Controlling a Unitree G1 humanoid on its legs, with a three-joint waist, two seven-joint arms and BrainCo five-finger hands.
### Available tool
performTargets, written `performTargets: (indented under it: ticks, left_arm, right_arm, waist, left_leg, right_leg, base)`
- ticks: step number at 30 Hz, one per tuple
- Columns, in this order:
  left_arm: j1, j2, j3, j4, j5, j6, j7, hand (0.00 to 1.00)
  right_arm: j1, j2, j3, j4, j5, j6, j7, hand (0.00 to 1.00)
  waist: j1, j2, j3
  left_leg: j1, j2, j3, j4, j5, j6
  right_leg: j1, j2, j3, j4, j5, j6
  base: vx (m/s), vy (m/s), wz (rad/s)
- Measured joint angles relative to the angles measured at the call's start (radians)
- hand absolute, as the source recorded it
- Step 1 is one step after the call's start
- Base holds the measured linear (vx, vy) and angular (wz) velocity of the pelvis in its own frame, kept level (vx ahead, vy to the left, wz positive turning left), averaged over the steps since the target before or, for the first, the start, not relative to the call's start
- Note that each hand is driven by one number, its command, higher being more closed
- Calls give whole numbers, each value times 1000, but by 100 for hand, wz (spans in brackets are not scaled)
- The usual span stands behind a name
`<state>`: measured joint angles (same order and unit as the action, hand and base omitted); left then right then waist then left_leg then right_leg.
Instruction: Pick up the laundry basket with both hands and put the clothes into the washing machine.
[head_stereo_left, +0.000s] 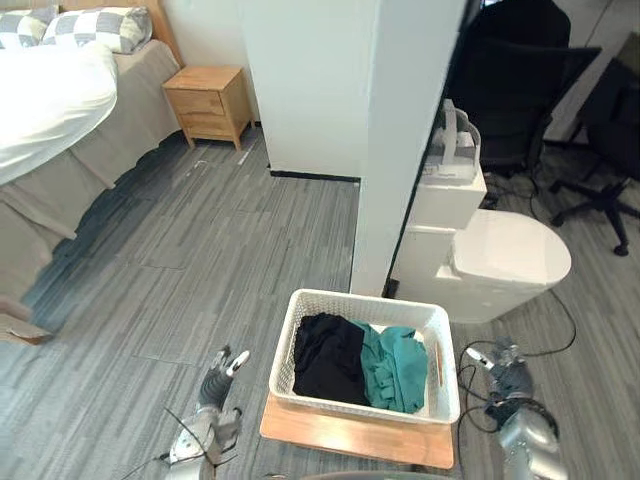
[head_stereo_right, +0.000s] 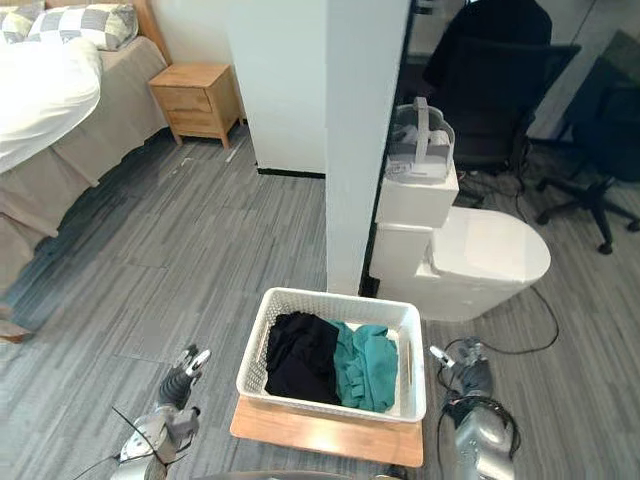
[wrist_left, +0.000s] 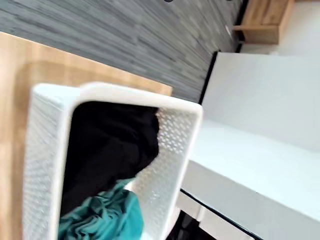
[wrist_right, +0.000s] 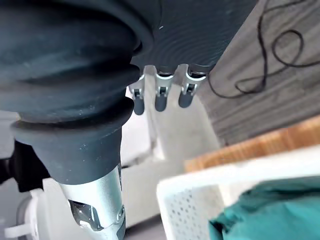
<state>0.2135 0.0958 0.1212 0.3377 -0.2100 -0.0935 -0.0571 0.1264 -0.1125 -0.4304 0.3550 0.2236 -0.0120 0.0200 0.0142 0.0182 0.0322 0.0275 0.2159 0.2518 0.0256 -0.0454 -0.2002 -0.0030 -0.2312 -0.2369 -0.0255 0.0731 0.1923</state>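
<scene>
The basket (head_stereo_left: 365, 301) sits on a board (head_stereo_left: 340, 438), with clothes (head_stereo_left: 325, 360) inside. To lift it flat, both hands should grab the two short sides together. The left hand (head_stereo_left: 222, 375) is moving near the board's left edge and the right hand (head_stereo_left: 508, 378) near its right edge. Both have loose fingers and hold nothing.

Both arms reach forward and low, the left hand (head_stereo_left: 222, 380) empty with fingers loosely extended, the right hand (head_stereo_left: 507, 376) likewise empty, its dark-tipped fingers (wrist_right: 161, 101) hanging relaxed past the ribbed wrist cover
</scene>
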Motion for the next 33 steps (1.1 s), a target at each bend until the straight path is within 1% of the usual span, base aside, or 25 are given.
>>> performTargets:
  ticks: [1, 2, 4, 5, 6, 7, 9, 10, 11, 12, 14, 16, 18, 19, 22, 23, 26, 30, 33]
  left_arm:
    - [-2, -3, 0, -19, 1, 0, 0, 0]
    - [-8, -7, -1, -63, 7, 1, 8, 0]
    - [-24, -10, 2, -136, 8, 0, 26, 0]
    - [-42, -9, 4, -177, 8, -2, 43, 0]
    - [-70, -7, 7, -201, 8, -4, 56, 0]
    - [-87, -4, 8, -209, 8, -4, 62, 0]
    - [-161, 16, 3, -207, 8, -3, 81, 0]
    - [-181, 22, 1, -201, 9, -2, 84, 0]
    - [-221, 38, -1, -169, 10, 0, 86, 0]
    - [-255, 55, 0, -121, 18, 10, 92, 0]
    - [-306, 68, 0, -46, 30, 22, 103, 0]
    - [-367, 75, 1, 1, 47, 30, 125, 0]
    - [-408, 85, 4, 34, 69, 33, 137, 0]
    - [-438, 96, 4, 63, 79, 38, 154, 0]
    - [-519, 124, 6, 153, 133, 56, 197, 0]
    - [-540, 130, 6, 175, 145, 62, 205, 0]
    - [-590, 156, 7, 222, 147, 70, 232, 0]
    - [-654, 166, 1, 319, 150, 77, 237, 0]
    - [-692, 168, -21, 345, 144, 84, 237, 0]
  right_arm:
    - [0, -2, -7, -3, -4, 2, -2, 0]
    - [10, -1, -24, -36, -17, 19, -12, 0]
    - [30, -2, -33, -125, -37, 26, -22, 0]
    - [27, -3, -39, -189, -42, 28, -24, 0]
    - [20, -4, -42, -241, -51, 28, -25, 0]
    - [10, -7, -42, -259, -58, 28, -25, 0]
    - [-45, -39, -30, -263, -69, 31, -24, 0]
    - [-59, -54, -19, -260, -69, 33, -25, 0]
    - [-86, -85, 8, -256, -69, 39, -23, 0]
    - [-119, -112, 40, -238, -68, 41, -16, 0]
    - [-166, -150, 84, -180, -68, 43, -12, 0]
    - [-225, -190, 123, -117, -68, 55, 4, 0]
    - [-264, -204, 155, -80, -67, 61, 6, 0]
    - [-290, -209, 178, -54, -66, 62, 6, 0]
    - [-331, -210, 211, -11, -65, 64, 5, 0]
    - [-339, -210, 216, 3, -65, 64, 5, 0]
    - [-378, -210, 243, 44, -56, 65, 3, 0]
    - [-416, -210, 284, 99, -54, 65, 0, 0]
    - [-453, -208, 329, 146, -48, 66, 0, 0]
  waist:
    - [-1, 3, 0]
    - [-4, 6, 2]
    - [-1, 0, 6]
    - [-1, -8, 15]
    - [0, -21, 30]
    - [-1, -20, 39]
    - [-1, -55, 84]
    - [-1, -63, 96]
    - [0, -73, 121]
    - [-3, -75, 141]
    - [-4, -68, 156]
    - [0, -58, 196]
    - [0, -54, 221]
    - [1, -53, 240]
    - [1, -55, 294]
    - [2, -55, 302]
    - [3, -55, 339]
    - [3, -55, 368]
    - [3, -55, 398]
  left_leg:
    - [1, 4, 0, -9, 5, -3]
    - [1, 11, 1, -29, 16, -8]
    - [0, 18, 1, -52, 39, -9]
    - [-7, 22, 3, -62, 50, -11]
    - [-20, 26, 3, -62, 57, -12]
    - [-21, 28, 3, -62, 60, -13]
    - [-49, 30, 6, -63, 73, -10]
    - [-53, 29, 9, -64, 79, -9]
    - [-57, 27, 17, -66, 89, -6]
    - [-55, 27, 23, -66, 92, -6]
    - [-53, 27, 28, -65, 92, -6]
    - [-54, 27, 26, -61, 92, -6]
    - [-63, 27, 27, -55, 92, -6]
    - [-73, 27, 24, -47, 92, -6]
    - [-89, 27, 14, -29, 91, -5]
    - [-102, 27, 11, -22, 91, -5]
    - [-126, 29, 4, -5, 91, -5]
    - [-158, 29, -2, 23, 88, 0]
    - [-174, 29, -3, 44, 85, 5]
  right_leg:
    - [-1, 5, 0, -2, 0, 0]
    - [-3, 14, -5, -3, -2, -3]
    - [-16, 25, -7, -5, 0, -8]
    - [-29, 31, -6, -5, 6, -16]
    - [-42, 35, -4, -5, 13, -21]
    - [-46, 37, -2, -4, 15, -22]
    - [-83, 41, 10, -2, 24, -29]
    - [-94, 41, 18, -1, 33, -30]
    - [-109, 41, 32, -1, 42, -31]
    - [-111, 41, 40, 0, 45, -31]
    - [-113, 42, 46, 1, 46, -31]
    - [-114, 42, 47, 7, 46, -31]
    - [-128, 41, 51, 16, 47, -32]
    - [-138, 40, 52, 26, 47, -32]
    - [-148, 36, 52, 42, 46, -32]
    - [-158, 35, 52, 45, 46, -32]
    - [-178, 33, 53, 60, 46, -32]
    - [-206, 28, 53, 81, 46, -32]
    - [-221, 26, 57, 97, 46, -32]
  base:
    - [-99, -60, 0]
    - [-72, -63, 5]
    - [-56, -52, 2]
    - [-55, -34, -4]
    - [-54, -30, -6]
    - [-71, -28, -7]
    - [-81, -27, -9]
    - [-42, -14, -16]
    - [-21, -5, -19]
    - [-17, -2, -19]
    - [-5, -1, -8]
    - [0, 0, 0]
    - [-34, 0, -2]
    - [-45, 0, 1]
    - [-39, 5, 6]
    - [-55, 6, 7]
    - [-43, 2, 3]
    - [-45, 5, 0]
    - [-62, 4, -2]
